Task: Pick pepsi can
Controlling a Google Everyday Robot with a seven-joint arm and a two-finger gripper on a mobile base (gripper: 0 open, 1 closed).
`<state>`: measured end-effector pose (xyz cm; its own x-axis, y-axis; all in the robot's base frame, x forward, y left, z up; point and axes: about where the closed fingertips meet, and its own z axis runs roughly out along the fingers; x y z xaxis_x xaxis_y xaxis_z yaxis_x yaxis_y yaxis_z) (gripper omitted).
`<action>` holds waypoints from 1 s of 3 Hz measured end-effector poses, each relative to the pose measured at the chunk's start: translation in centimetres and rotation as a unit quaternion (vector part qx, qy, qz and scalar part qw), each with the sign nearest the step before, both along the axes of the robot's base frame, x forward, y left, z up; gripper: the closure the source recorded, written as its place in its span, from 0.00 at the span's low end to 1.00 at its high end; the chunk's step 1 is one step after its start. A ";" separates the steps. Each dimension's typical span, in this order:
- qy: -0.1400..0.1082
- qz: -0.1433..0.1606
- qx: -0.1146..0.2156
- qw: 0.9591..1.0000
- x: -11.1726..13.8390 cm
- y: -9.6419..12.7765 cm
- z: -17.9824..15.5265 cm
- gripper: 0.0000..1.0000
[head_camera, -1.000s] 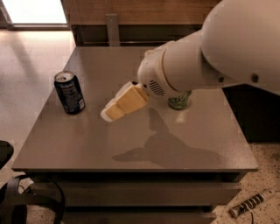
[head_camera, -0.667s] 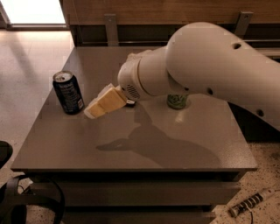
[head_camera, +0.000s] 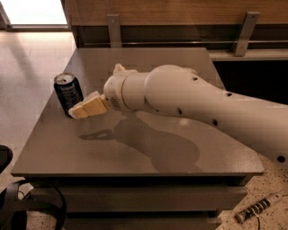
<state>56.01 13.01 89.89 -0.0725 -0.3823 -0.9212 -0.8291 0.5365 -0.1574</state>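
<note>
Pepsi can (head_camera: 68, 92) upright near the left edge of the grey table (head_camera: 135, 157), dark blue with a silver top, pale label patch facing the camera. Gripper (head_camera: 81, 110) low over the tabletop, just right of the can, its cream tip overlapping the can's lower right side as seen from here; contact or a small gap, cannot tell. Whether the gripper is open or closed, cannot tell from this angle, and nothing is seen lifted in it. Bulky white arm (head_camera: 189, 101) runs from the gripper away to the right of the can and out of view at the right edge, hiding the table's middle and back right part. Arm's shadow (head_camera: 148, 143) lies on the tabletop right of the can and nearer the camera. Tabletop matte grey, slightly speckled, with a thick front edge. Behind the can, past the table's far edge, a wooden wall panel (head_camera: 180, 11) with a dark rail below it and two metal brackets (head_camera: 113, 29). Left of the can, pale glossy floor (head_camera: 27, 67) and a bright opening at the top corner. Below the can, by the table's front left corner, a black cable loop (head_camera: 27, 204). Far right of the can, on speckled floor, a small striped object (head_camera: 258, 209), too small to identify
</note>
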 end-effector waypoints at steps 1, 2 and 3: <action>0.002 0.002 0.033 0.999 0.5 1.8 -1.0 0.00; -0.012 0.009 0.058 0.998 0.2 4.2 -1.3 0.00; -0.024 0.015 0.075 0.997 0.0 5.7 -1.2 0.00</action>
